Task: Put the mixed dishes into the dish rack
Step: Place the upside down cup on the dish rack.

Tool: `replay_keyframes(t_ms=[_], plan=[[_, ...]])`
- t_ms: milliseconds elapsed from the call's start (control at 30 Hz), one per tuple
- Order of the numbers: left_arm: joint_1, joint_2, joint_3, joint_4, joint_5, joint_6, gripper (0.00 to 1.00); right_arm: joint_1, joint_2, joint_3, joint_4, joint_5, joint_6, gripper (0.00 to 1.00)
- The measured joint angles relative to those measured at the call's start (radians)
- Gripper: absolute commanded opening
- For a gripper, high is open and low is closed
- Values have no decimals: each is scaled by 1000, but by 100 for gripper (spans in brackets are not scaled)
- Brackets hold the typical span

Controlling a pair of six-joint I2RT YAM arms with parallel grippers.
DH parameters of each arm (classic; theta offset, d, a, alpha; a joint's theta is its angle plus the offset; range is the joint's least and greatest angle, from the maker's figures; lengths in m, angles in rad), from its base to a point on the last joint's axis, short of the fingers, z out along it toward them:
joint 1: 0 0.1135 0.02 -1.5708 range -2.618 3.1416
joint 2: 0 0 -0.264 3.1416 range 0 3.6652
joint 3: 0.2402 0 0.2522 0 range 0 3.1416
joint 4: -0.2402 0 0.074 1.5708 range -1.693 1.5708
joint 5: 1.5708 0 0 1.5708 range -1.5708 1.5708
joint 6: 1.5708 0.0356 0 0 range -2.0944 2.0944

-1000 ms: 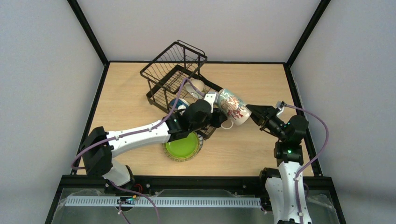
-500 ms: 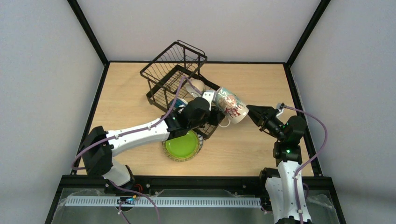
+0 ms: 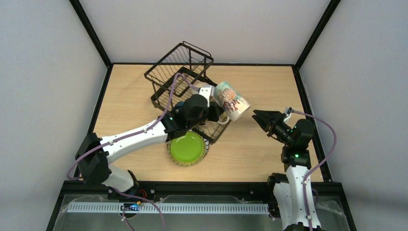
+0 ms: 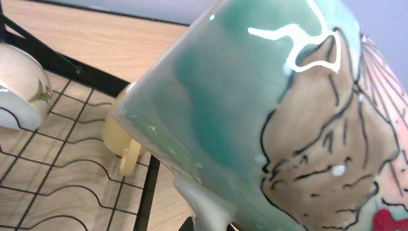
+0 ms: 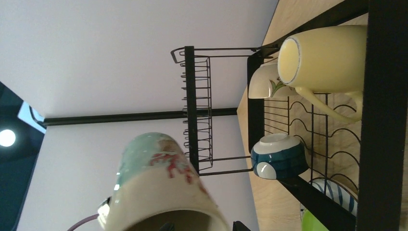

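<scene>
One mug up in the air: the cream mug (image 3: 231, 100), clenched tight in the left tool (image 3: 215, 102), just over the right edge of the dish rack (image 3: 183, 62). Well apart from the right tool (image 3: 258, 117), off to the right, with jaws spread and nothing in them.

Closer to the rack now, and farther from the right tool, than a second ago. Back then, right next to that tool's tips.

Tipped on its side, mouth toward the right tool. Cream near the rim, green farther up, with a brown and red drawing in black lines.

Down on the flat tray of the rack: a yellow mug (image 5: 322, 53), a white bowl (image 5: 262, 82) and a blue-outside bowl (image 5: 279, 156). On the bench (image 3: 260, 154), just beside the near corner of the rack: a green plate (image 3: 187, 148) with a striped rim.
</scene>
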Motion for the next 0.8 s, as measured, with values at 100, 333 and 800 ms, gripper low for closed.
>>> replay_keyframes(t_ms=[100,333,800], plan=[[4,-29,0,0,-23,11,2,0,0,0,-24,4,-16,68],[4,-50,0,-32,-85,43,2,0,-2,2,-95,26,-62,68],[4,-50,-2,-225,-293,99,2,0,77,237,-283,101,-295,67]])
